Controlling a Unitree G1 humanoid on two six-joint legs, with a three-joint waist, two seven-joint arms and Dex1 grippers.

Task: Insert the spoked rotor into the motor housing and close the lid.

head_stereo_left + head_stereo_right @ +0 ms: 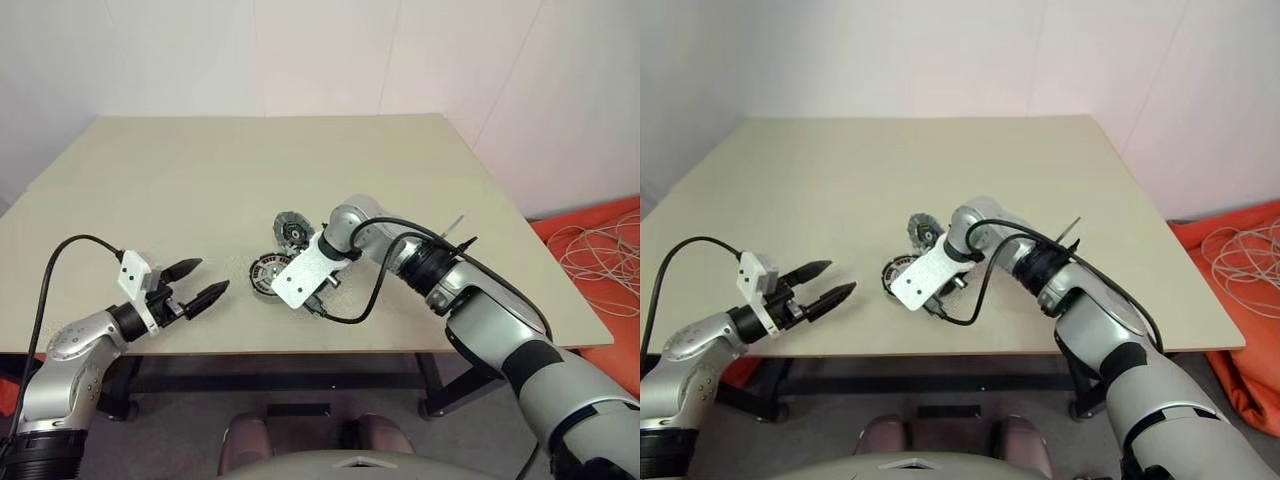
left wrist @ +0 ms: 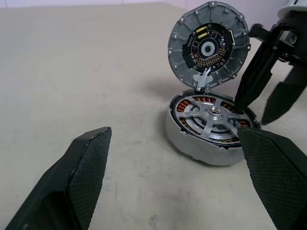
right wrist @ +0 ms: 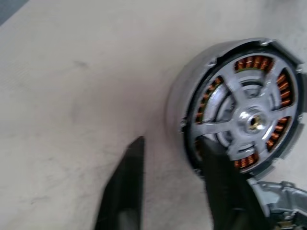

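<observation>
The motor housing [image 2: 192, 146] sits on the table near its front middle, also seen as the housing [image 1: 264, 272]. The spoked rotor [image 3: 249, 117] lies inside it, silver spokes over copper windings. The lid [image 2: 208, 45] stands on edge against the housing's far side, its circuit face showing. My right gripper [image 3: 171, 140] points steeply down at the housing, one of its fingers [image 3: 220, 182] over the rotor's rim and the other on the table side, with a gap showing between them. Left of the housing, my left gripper [image 1: 212, 276] hovers open and empty.
The table [image 1: 200, 180] is bare apart from the motor parts. A black cable [image 1: 370, 290] loops from my right wrist near the housing. Off the table's right edge lie an orange cloth [image 1: 610, 225] and white cords [image 1: 600, 255].
</observation>
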